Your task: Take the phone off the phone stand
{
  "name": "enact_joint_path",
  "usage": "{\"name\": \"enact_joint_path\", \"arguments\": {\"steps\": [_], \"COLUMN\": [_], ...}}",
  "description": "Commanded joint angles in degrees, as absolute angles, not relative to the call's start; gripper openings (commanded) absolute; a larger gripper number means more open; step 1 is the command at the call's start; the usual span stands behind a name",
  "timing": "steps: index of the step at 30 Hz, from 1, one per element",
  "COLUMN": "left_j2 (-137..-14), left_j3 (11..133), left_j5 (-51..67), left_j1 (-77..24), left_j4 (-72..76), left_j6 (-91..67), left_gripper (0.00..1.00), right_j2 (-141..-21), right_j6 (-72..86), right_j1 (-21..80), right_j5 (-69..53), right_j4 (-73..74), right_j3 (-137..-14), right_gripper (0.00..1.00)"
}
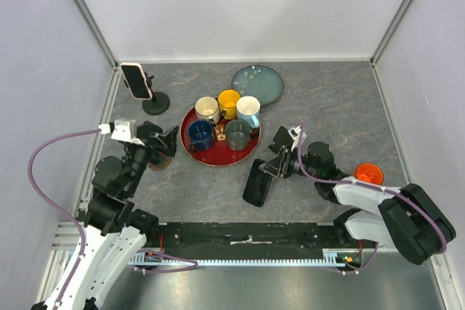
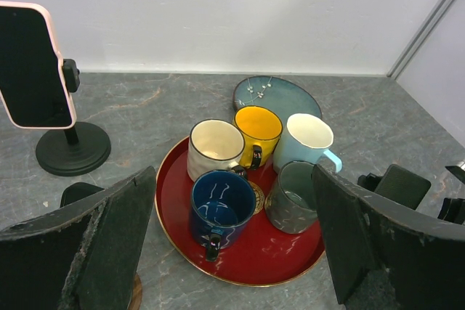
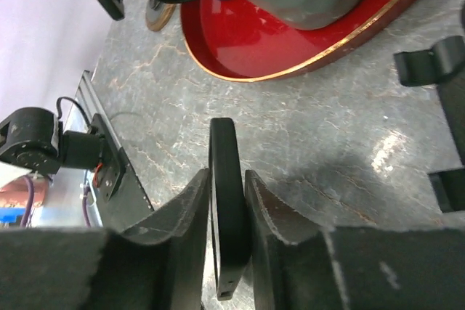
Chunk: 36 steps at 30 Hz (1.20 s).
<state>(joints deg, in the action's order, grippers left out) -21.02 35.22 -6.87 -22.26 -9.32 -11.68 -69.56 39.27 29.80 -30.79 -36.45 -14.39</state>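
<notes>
1. The right gripper (image 3: 227, 178) is nearly closed on a black phone (image 1: 257, 183). One finger lies along each flat face, and the phone shows edge-on in the right wrist view.
2. In the top view this phone sits just below centre, tilted, with its lower end at the grey table (image 1: 327, 107).
3. Above it is a red tray (image 1: 218, 162) holding five mugs, with a teal plate (image 1: 258, 83) touching the tray's upper right rim.
4. At right, an orange cup (image 1: 369, 173) stands beside the right arm.
5. The left gripper (image 2: 232, 248) stands wide open and holds nothing (the tray shows between its fingers).
6. A stand on a brown round base (image 3: 155, 11) is just beside the left gripper.
7. At upper left, a pink-cased phone (image 1: 136, 80) sits on a black stand (image 1: 155, 103).
</notes>
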Motion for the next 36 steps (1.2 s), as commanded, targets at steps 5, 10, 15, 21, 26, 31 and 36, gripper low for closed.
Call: {"name": "enact_joint_path", "arguments": {"steps": [5,10,15,21,26,31,36], "left_j2": [-20.74,-20.57,-20.65,-20.65,-20.65,-20.65,-20.48], "left_j3": [35.24,35.16,35.16,35.24,35.16,35.16,35.07], "left_j5": [-6.24,-6.24,-6.24,-6.24,-6.24,-6.33,-6.33], "left_j1": [-22.33,-22.41,-22.41,-22.33,-22.33,-22.41,-22.32], "left_j4": [-7.82,-7.82,-7.91,-7.82,-7.82,-7.91,-7.91], "left_j6": [-10.55,-10.55,-10.55,-10.55,-10.55,-10.55,-10.46], "left_gripper": [0.94,0.94,0.94,0.94,0.94,0.94,0.94], "right_j2": [-64.16,-63.02,-60.48,-58.19,-59.76,-64.95,-68.46], "right_j6": [34.46,32.87,31.12,30.32,29.53,31.72,33.40], "right_j1": [29.88,29.88,29.88,29.97,29.88,29.88,29.88], "right_j5": [-21.27,-17.86,-13.46,-6.33,-4.40,-1.50,5.26], "right_j4": [-26.38,-19.52,-11.80,-4.84,-3.87,-5.53,-10.45], "right_j3": [-16.61,-17.93,-20.12,-23.37,-25.84,-26.81,-26.10], "right_gripper": [0.53,0.63,0.74,0.79,0.79,0.79,0.76]}}
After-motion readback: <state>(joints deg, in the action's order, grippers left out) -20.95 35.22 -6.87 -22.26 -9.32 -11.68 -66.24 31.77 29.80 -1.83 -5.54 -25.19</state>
